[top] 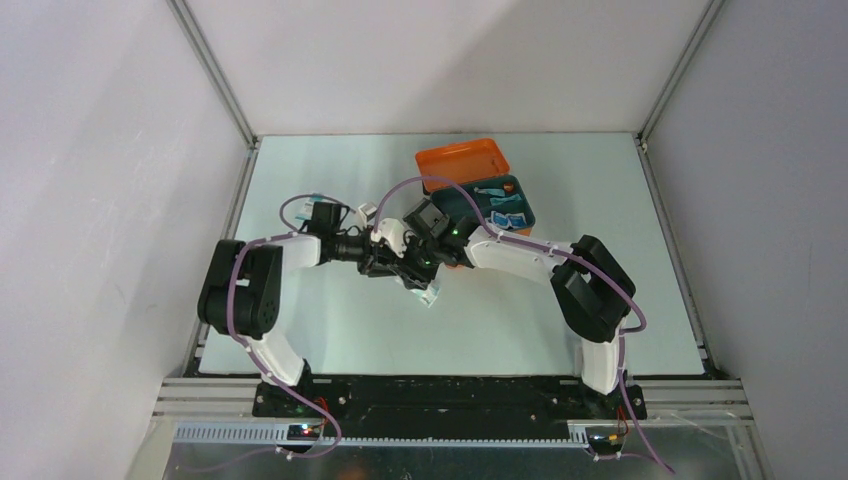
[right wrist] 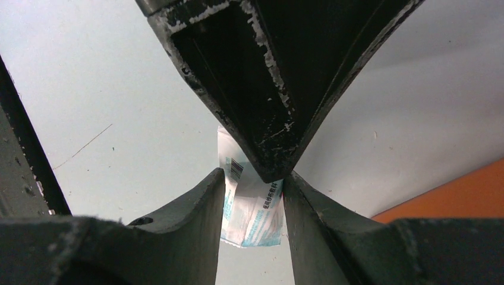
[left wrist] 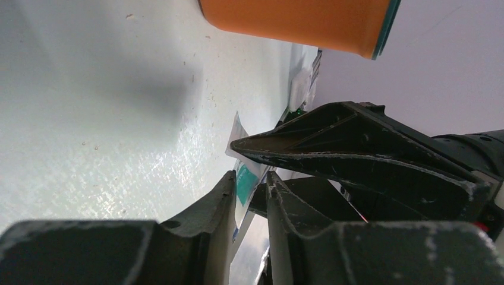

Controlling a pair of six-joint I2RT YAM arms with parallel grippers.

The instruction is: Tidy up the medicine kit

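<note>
The orange medicine kit (top: 462,160) lies open at the back centre of the table, and its side shows in the left wrist view (left wrist: 297,21) and the right wrist view (right wrist: 451,199). A white and teal sachet (top: 428,293) hangs above the table where both grippers meet. My right gripper (right wrist: 254,175) is part open across the width of the sachet (right wrist: 255,214). My left gripper (left wrist: 249,178) is closing on the sachet's (left wrist: 245,185) other end, with one finger (right wrist: 267,89) crossing the right wrist view. In the top view the left gripper (top: 400,268) and the right gripper (top: 430,262) overlap.
A dark teal compartment tray (top: 490,205) with several small packets sits inside the kit, just behind the right arm (top: 520,255). White walls close in the table on three sides.
</note>
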